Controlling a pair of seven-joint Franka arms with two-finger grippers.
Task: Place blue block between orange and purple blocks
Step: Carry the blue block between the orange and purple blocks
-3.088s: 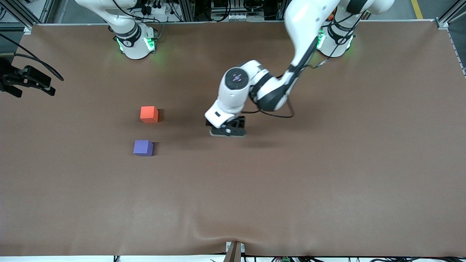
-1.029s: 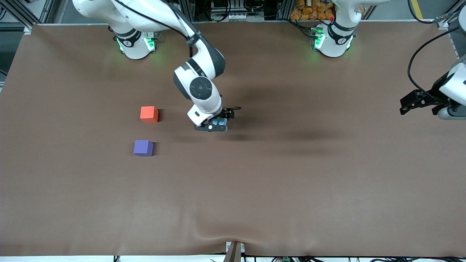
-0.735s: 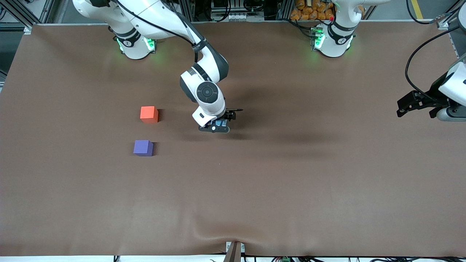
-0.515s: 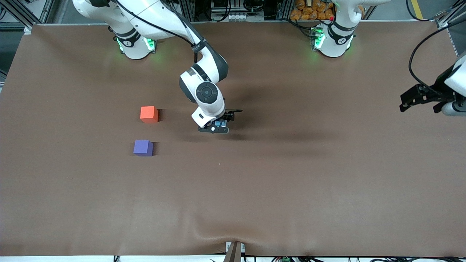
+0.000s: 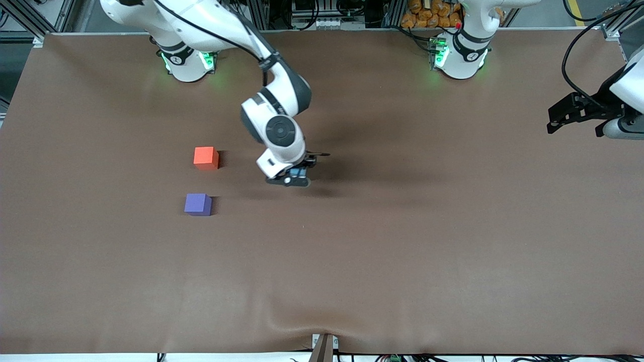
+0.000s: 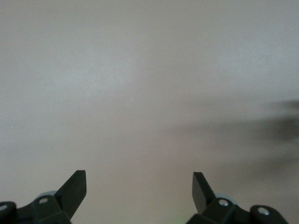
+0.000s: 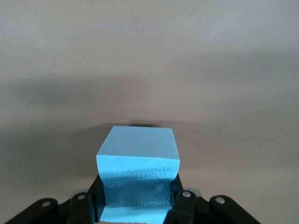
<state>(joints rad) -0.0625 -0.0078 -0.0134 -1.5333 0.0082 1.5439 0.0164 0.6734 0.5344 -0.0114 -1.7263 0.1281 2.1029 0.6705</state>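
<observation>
My right gripper (image 5: 297,175) is shut on the light sky-blue block (image 5: 299,172), which it holds just above the brown table near its middle. In the right wrist view the blue block (image 7: 137,175) sits squeezed between the black fingers (image 7: 181,210). The orange block (image 5: 206,158) rests on the table toward the right arm's end. The purple block (image 5: 197,204) lies nearer the front camera than the orange one, with a gap between them. My left gripper (image 5: 573,115) is open and empty, up over the left arm's end of the table; it also shows in the left wrist view (image 6: 139,184).
The brown table cover (image 5: 402,241) has a small wrinkle at its front edge. The left wrist view shows only bare table (image 6: 149,93).
The left arm drew away from the middle to its end of the table. The right arm came in, shut on the blue block, and has shifted it slightly toward the orange and purple blocks.
</observation>
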